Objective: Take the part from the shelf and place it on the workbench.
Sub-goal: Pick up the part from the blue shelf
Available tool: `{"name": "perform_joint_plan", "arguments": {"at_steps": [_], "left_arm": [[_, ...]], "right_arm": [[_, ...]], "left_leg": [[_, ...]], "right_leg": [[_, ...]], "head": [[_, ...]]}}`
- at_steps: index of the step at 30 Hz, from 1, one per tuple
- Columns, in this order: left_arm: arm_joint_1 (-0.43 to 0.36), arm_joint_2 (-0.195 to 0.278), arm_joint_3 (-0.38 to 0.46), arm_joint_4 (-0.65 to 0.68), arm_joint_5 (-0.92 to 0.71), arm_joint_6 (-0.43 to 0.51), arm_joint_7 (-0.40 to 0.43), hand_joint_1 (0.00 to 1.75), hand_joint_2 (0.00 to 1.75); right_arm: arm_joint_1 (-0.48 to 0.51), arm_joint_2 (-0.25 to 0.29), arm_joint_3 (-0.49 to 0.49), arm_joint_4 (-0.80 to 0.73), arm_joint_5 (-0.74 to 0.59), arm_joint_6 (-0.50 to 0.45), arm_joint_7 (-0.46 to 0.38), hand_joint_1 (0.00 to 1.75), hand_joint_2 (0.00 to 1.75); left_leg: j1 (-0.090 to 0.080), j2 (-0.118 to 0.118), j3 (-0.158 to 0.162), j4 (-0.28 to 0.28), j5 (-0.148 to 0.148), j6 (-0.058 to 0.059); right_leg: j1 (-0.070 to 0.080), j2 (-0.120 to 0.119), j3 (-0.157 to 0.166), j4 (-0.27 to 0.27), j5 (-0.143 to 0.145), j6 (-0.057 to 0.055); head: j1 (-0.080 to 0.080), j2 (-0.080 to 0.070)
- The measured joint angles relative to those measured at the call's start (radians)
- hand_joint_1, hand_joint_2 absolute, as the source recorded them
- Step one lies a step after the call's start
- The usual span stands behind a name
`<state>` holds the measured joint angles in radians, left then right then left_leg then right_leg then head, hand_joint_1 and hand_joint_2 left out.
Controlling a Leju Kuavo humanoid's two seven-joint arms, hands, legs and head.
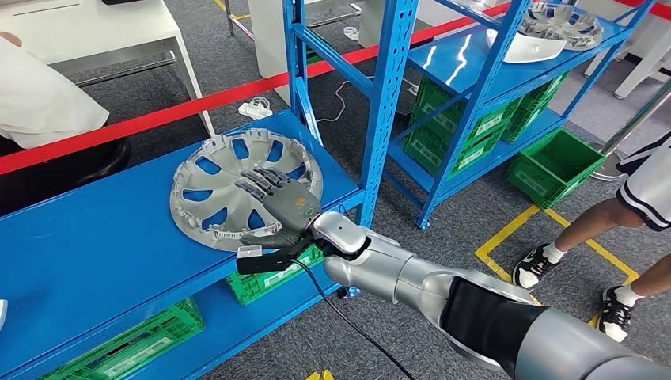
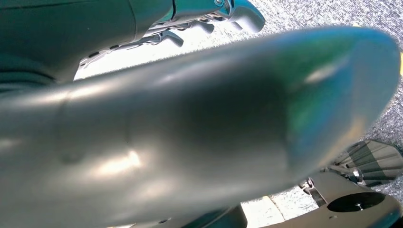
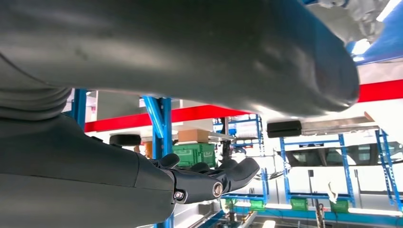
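Note:
The part is a grey wheel cover [image 1: 210, 190] lying flat on the blue shelf board [image 1: 95, 237] in the head view. My right hand [image 1: 281, 202] reaches in from the right and sits over the cover's near right side, its dark fingers [image 1: 265, 182] spread across the spokes. In the right wrist view the thick thumb [image 3: 190, 47] and the straight fingers [image 3: 214, 178] stand apart with only the room between them, and a bit of the wheel cover [image 3: 354, 16] shows past the thumb. My left hand [image 2: 190, 118] hangs by the floor and holds nothing.
A blue upright post [image 1: 388, 111] stands just right of the cover. Green crates [image 1: 273, 281] sit on the lower shelf. A second rack behind carries another wheel cover [image 1: 558, 20]. One person [image 1: 633, 198] stands at the right, another [image 1: 39, 95] at the left behind red tape [image 1: 198, 103].

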<state>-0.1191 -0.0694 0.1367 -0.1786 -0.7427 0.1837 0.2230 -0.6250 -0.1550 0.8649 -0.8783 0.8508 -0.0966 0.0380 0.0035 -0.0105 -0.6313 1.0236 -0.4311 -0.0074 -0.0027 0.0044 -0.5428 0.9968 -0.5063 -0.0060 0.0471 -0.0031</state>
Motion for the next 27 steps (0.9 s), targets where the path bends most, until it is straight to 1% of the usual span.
{"name": "perform_joint_plan", "arguments": {"at_steps": [1, 4, 7, 13, 16, 20, 23, 27], "left_arm": [[0.0, 0.0, 0.001, 0.0, 0.0, 0.001, 0.0, 0.0, 0.0], [0.0, 0.0, 0.002, 0.0, -0.001, 0.003, -0.001, 0.0, 0.0], [-0.002, 0.0, 0.002, 0.0, -0.009, 0.003, 0.003, 0.0, 0.0], [-0.006, -0.002, 0.003, 0.0, -0.024, 0.003, 0.012, 0.0, 0.0], [-0.007, -0.003, 0.003, 0.0, -0.026, 0.002, 0.014, 0.0, 0.0], [-0.008, -0.003, 0.003, 0.0, -0.027, 0.002, 0.015, 0.0, 0.0], [-0.008, -0.004, 0.003, 0.0, -0.027, 0.002, 0.014, 0.0, 0.0], [-0.007, -0.004, 0.009, 0.0, -0.027, 0.003, 0.008, 0.0, 0.0]], "right_arm": [[0.0, 0.0, -0.002, 0.002, -0.001, 0.0, 0.007, 0.0, 0.0], [0.001, -0.001, -0.013, 0.016, -0.009, 0.0, 0.031, 0.0, 0.0], [-0.009, -0.002, -0.036, 0.063, -0.022, -0.008, 0.045, 0.0, 0.0], [-0.056, -0.004, -0.097, 0.202, -0.054, -0.044, 0.001, 0.0, 0.0], [-0.069, -0.004, -0.117, 0.246, -0.055, -0.051, -0.004, 0.0, 0.0], [-0.073, -0.003, -0.128, 0.275, -0.056, -0.052, -0.004, 0.0, 1.75], [-0.074, -0.003, -0.135, 0.287, -0.065, -0.05, -0.007, 0.0, 1.75], [-0.075, 0.003, -0.144, 0.301, -0.075, -0.064, -0.054, 0.0, 0.0]], "left_leg": [[0.0, 0.0, 0.0, 0.0, 0.0, 0.0], [0.0, 0.001, 0.001, 0.0, 0.0, 0.0], [0.0, 0.001, 0.002, 0.0, 0.001, -0.001], [0.001, 0.001, 0.003, -0.001, 0.001, -0.001], [0.001, 0.001, 0.003, -0.001, 0.001, -0.002], [0.001, 0.001, 0.003, -0.001, 0.001, -0.002], [0.001, 0.001, 0.003, -0.001, 0.001, -0.002], [0.001, 0.001, 0.003, -0.002, 0.001, -0.002]], "right_leg": [[0.0, 0.0, 0.0, 0.0, 0.0, 0.003], [0.0, 0.0, 0.0, 0.001, 0.0, 0.004], [0.001, 0.0, -0.001, 0.004, 0.0, 0.004], [0.001, 0.0, -0.001, 0.007, -0.001, 0.003], [0.001, 0.0, -0.001, 0.007, -0.001, 0.003], [0.001, 0.0, -0.001, 0.008, -0.002, 0.002], [0.001, 0.0, -0.001, 0.008, -0.002, 0.002], [0.002, 0.0, -0.001, 0.008, -0.002, 0.002]], "head": [[0.0, 0.0], [0.0, 0.0], [0.0, 0.0], [0.0, 0.0], [0.0, 0.0], [0.0, 0.0], [0.0, 0.0], [0.0, 0.0]]}}
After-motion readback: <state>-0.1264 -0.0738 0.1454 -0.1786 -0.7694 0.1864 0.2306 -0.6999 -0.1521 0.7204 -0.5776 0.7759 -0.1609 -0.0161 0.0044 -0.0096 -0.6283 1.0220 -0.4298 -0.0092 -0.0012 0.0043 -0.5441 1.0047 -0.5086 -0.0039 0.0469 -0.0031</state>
